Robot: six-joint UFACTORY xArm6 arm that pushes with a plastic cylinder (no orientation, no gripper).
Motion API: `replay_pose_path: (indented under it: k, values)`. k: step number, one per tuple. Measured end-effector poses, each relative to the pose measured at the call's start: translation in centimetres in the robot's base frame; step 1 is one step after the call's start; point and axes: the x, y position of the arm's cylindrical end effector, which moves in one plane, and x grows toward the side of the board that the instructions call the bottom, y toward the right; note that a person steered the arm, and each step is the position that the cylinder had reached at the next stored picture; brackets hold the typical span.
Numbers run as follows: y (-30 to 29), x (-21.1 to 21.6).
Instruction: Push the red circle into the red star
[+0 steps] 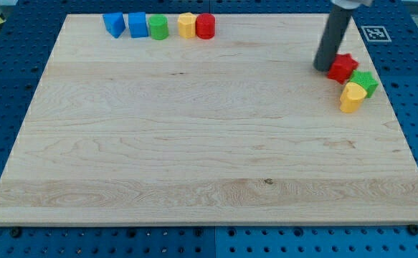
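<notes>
The red circle [206, 26] stands at the view's top, at the right end of a row of blocks. The red star [343, 67] lies near the board's right edge. My tip [323, 67] is just left of the red star, touching or nearly touching it, and far right of the red circle.
The row at the top holds two blue blocks [113, 24] [138, 24], a green circle [158, 27] and a yellow block [186, 25] touching the red circle. A green block [365, 82] and a yellow block [352, 97] sit right below the red star. The wooden board [194, 143] lies on a blue pegboard.
</notes>
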Motion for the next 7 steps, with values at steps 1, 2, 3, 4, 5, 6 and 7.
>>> replay_pose_path:
  k: [1, 2, 3, 4, 5, 6, 7]
  values:
    - [0.4, -0.6]
    - [-2.4, -3.7]
    - [-5.2, -8.5]
    - [-9.5, -14.2]
    - [-12.7, -15.4]
    - [-19.9, -15.2]
    - [-23.8, -12.8]
